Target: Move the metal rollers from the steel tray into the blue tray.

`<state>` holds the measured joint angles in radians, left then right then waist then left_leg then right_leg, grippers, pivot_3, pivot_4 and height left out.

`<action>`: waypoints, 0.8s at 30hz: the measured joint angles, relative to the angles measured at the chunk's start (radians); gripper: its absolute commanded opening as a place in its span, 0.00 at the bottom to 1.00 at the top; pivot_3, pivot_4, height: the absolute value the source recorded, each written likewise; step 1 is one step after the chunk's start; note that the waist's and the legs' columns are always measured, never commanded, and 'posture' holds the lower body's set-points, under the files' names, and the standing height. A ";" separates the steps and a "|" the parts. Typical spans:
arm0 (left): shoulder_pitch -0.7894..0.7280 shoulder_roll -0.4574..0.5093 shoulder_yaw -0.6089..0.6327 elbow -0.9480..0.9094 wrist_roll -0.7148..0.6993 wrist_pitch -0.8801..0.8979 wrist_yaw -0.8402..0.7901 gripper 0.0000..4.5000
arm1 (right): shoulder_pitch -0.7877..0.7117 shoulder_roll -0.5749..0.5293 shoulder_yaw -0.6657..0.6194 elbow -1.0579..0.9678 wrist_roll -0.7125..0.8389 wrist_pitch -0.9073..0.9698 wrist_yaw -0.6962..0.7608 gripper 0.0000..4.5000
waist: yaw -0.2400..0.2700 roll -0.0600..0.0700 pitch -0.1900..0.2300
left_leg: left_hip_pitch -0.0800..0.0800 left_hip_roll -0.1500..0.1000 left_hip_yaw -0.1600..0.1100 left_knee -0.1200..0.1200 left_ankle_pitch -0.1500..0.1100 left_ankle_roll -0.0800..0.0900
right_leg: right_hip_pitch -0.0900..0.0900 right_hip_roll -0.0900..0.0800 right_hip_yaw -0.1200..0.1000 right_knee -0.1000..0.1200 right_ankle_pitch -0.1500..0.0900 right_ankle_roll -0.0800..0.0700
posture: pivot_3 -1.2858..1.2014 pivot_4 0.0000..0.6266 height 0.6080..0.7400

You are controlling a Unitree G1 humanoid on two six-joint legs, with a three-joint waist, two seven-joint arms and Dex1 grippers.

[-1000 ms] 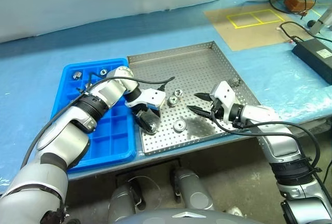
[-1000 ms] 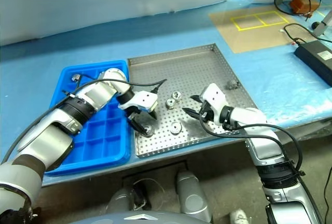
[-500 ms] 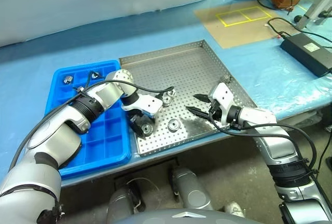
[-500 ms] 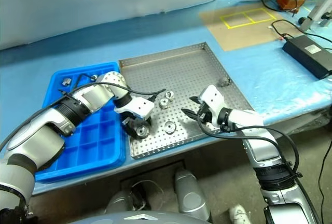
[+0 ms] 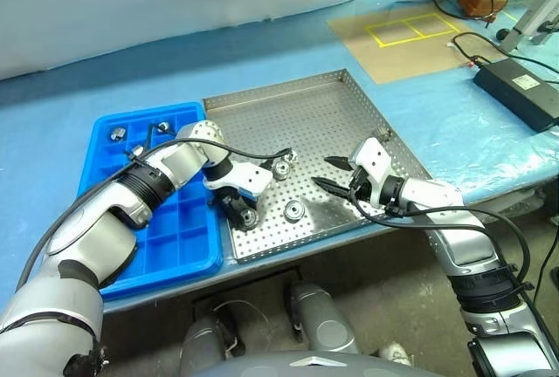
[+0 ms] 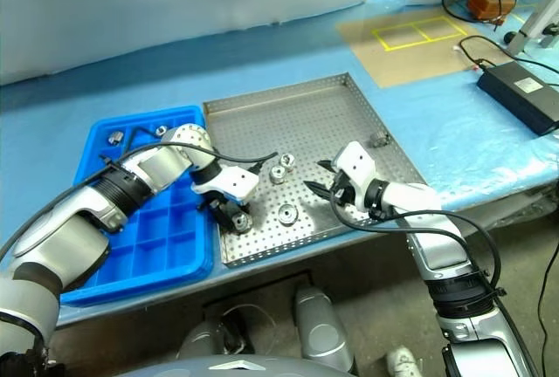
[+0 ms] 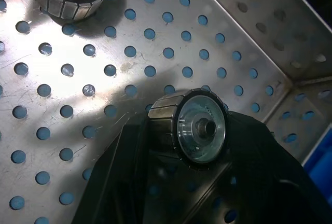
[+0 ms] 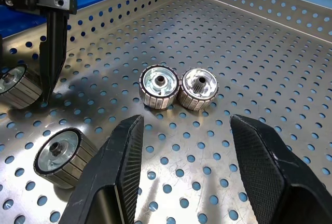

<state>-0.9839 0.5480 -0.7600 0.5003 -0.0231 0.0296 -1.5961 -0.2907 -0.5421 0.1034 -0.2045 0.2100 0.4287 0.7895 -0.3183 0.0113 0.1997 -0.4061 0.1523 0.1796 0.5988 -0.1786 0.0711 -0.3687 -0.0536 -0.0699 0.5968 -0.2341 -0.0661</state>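
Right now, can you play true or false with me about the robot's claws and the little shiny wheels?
1. The left claw is shut on a small shiny ribbed metal roller. True.
2. The right claw is holding a roller. False: it is open and holds nothing.
3. Two rollers sit side by side, touching, on the big grey perforated steel tray. True.
4. The bright blue plastic tray with square compartments lies on the robot's right of the steel tray. False: it lies on its left.
5. The gripped roller is over the blue tray. False: it is over the steel tray's holed floor.
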 measured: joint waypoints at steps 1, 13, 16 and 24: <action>0.007 -0.020 0.022 0.000 -0.003 0.018 0.009 0.42 | -0.001 0.001 0.001 0.001 -0.001 -0.003 0.000 0.60 | 0.001 0.000 0.000 | 0.000 0.000 0.000 0.000 0.000 0.000 | 0.001 0.000 -0.001 -0.001 0.000 0.000 | 0.22 0.24 1.00; 0.063 0.006 0.335 -0.222 -0.068 0.146 0.187 0.42 | -0.056 0.027 0.028 0.045 -0.001 -0.010 0.015 0.60 | -0.005 0.000 0.000 | -0.004 0.001 -0.002 -0.001 -0.001 0.002 | -0.001 0.000 -0.005 -0.004 0.001 0.001 | 0.25 0.24 1.00; 0.197 0.128 0.426 -0.395 -0.106 0.219 0.198 0.42 | -0.090 0.025 0.028 0.079 0.002 -0.016 0.041 0.60 | -0.014 0.001 0.001 | -0.004 0.002 -0.003 -0.002 -0.001 0.002 | -0.001 0.000 -0.006 -0.004 0.000 0.000 | 0.27 0.24 1.00; 0.598 0.275 0.705 -0.812 -0.180 0.418 0.401 0.42 | -0.238 0.072 0.093 0.150 0.017 -0.064 0.180 0.60 | 0.010 0.002 0.002 | -0.002 0.001 -0.003 0.000 0.001 0.000 | -0.001 -0.004 -0.007 0.004 0.000 0.000 | 0.34 0.24 1.00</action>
<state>-0.3864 0.8231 -0.0554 -0.3120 -0.2031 0.4475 -1.1952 -0.5289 -0.4702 0.1964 -0.0549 0.2267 0.3643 0.9695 -0.3083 0.0134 0.2020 -0.4079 0.1531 0.1765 0.5991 -0.1780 0.0708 -0.3694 -0.0572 -0.0765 0.6004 -0.2338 -0.0659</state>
